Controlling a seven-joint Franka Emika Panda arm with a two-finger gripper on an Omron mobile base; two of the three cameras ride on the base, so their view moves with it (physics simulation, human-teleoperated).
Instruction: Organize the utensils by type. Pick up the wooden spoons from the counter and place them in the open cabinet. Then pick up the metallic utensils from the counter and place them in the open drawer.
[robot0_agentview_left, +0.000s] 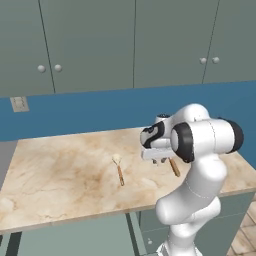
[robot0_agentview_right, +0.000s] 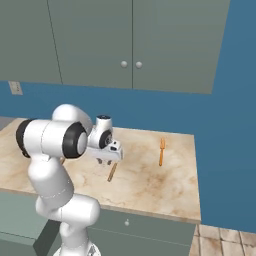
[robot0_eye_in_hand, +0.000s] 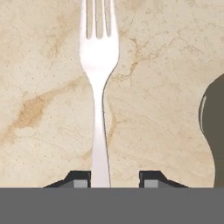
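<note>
Gripper (robot0_eye_in_hand: 112, 179) narrowing around fork (robot0_eye_in_hand: 99, 65) handle, unclear if touching yet; thin, stiff, light metal (probably slippery), lying flat on counter (robot0_eye_in_hand: 166, 87).

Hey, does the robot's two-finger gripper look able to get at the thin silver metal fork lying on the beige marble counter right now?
Probably yes. In the hand view the gripper is right over the fork, with its handle lying between the open jaws. Bare counter surrounds it, except for a dark, rounded object to the right.
</note>
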